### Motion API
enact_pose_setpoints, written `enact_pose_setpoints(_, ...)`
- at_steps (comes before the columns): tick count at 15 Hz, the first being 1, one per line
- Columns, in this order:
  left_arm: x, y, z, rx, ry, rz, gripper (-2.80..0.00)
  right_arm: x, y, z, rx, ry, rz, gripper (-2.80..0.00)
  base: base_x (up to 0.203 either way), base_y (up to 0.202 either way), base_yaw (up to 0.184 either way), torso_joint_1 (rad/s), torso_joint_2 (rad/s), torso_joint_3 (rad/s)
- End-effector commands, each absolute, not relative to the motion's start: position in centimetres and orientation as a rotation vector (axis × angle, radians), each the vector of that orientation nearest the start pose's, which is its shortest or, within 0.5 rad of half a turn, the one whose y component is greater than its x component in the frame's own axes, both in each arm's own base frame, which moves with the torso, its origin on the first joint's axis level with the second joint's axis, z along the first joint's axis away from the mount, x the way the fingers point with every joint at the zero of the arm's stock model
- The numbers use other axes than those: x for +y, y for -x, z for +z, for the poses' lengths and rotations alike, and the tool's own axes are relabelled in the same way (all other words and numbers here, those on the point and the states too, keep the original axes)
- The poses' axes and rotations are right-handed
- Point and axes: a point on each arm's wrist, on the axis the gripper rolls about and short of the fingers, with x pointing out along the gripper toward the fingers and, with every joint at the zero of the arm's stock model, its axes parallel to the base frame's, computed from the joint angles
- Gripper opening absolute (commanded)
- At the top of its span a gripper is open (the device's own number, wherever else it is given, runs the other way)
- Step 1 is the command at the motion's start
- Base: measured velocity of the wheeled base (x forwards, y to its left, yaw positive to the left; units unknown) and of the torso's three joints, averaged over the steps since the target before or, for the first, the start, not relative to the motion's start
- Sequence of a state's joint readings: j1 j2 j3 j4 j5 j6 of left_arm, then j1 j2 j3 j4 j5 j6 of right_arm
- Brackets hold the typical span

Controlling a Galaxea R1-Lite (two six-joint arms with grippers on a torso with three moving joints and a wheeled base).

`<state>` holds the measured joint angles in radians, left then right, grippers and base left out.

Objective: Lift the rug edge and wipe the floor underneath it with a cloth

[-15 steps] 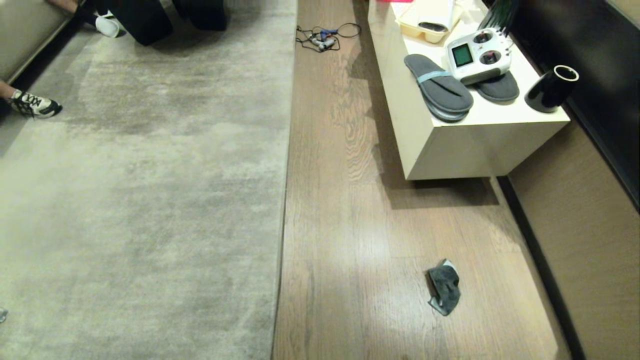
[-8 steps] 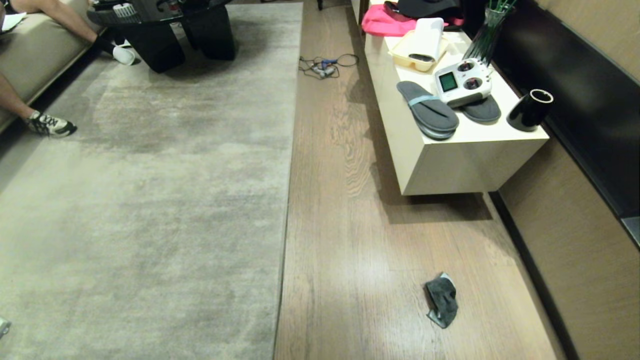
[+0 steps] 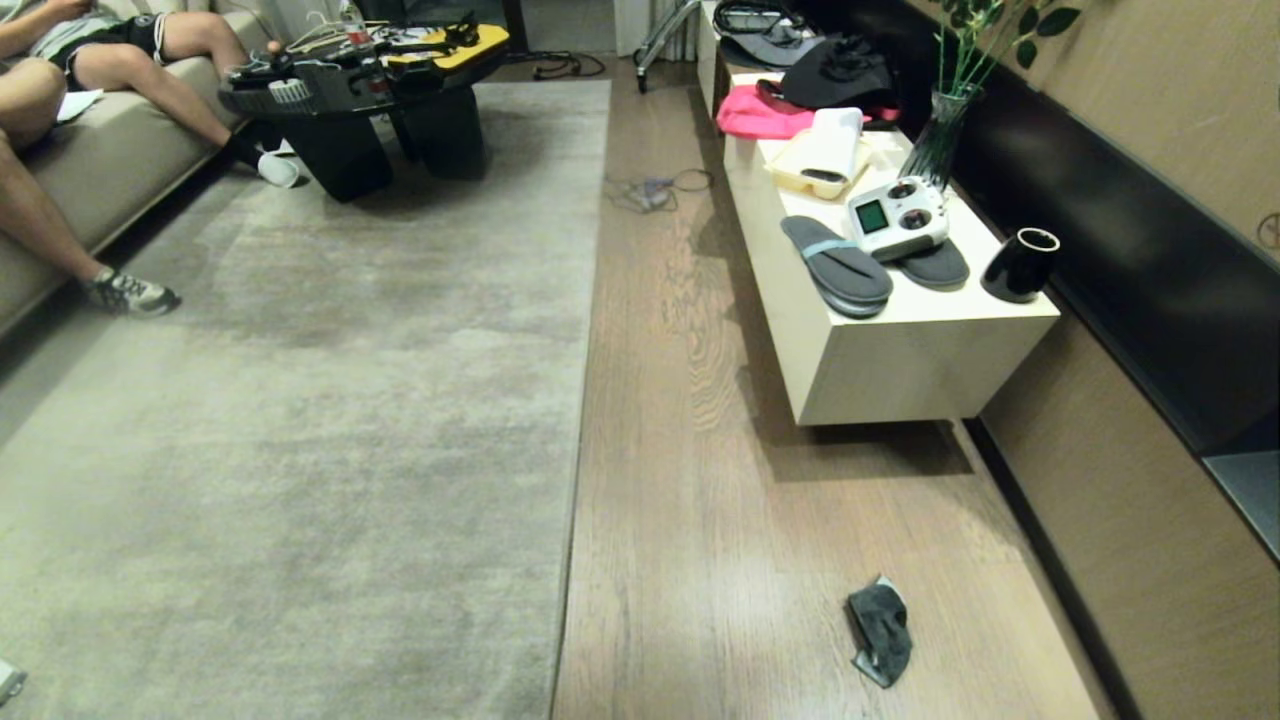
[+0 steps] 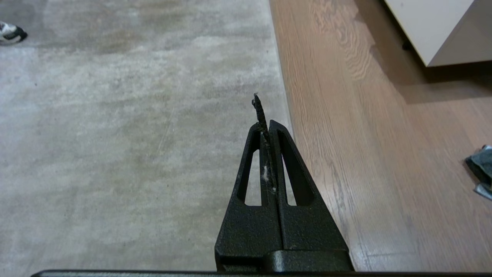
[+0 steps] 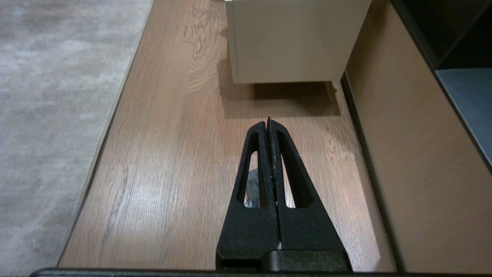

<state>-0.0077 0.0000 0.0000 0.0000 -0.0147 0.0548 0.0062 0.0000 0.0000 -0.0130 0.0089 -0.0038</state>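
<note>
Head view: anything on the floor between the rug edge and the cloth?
Nothing. Between the rug edge and the cloth the head view shows only bare floor planks.

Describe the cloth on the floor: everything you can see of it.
The cloth is a small dark grey rag with a paler edge, soft and crumpled into a loose heap. It lies on the wood-grain floor, right of the rug edge and apart from it, nearer than the cream cabinet. Nothing else touches it.

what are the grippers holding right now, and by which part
Nothing. Both the left gripper and right gripper have their jaws shut on empty air; the cloth lies untouched on the floor.
</note>
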Motion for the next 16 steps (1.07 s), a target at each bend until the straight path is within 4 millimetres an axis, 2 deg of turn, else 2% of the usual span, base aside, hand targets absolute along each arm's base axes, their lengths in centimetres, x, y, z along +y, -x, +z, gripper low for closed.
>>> enact_pose_setpoints(1,-0.01,2.28,7.55,-0.001,-0.055,-0.021,-2.8,0.01,2.27,7.69,-0.012,0.005,0.016,-2.8,0.0,0.0,0.0,0.007,0.0,0.199)
enact_pose_setpoints(11,-0.01,2.28,7.55,-0.001,-0.055,-0.021,-2.8,0.01,2.27,7.69,-0.012,0.005,0.016,-2.8,0.0,0.0,0.0,0.003,0.0,0.204)
enact_pose_setpoints(16,-0.01,2.28,7.55,0.0,-0.041,-0.022,-2.8,0.01,2.27,7.69,-0.012,0.005,0.015,-2.8,0.0,0.0,0.0,0.002,0.0,0.047)
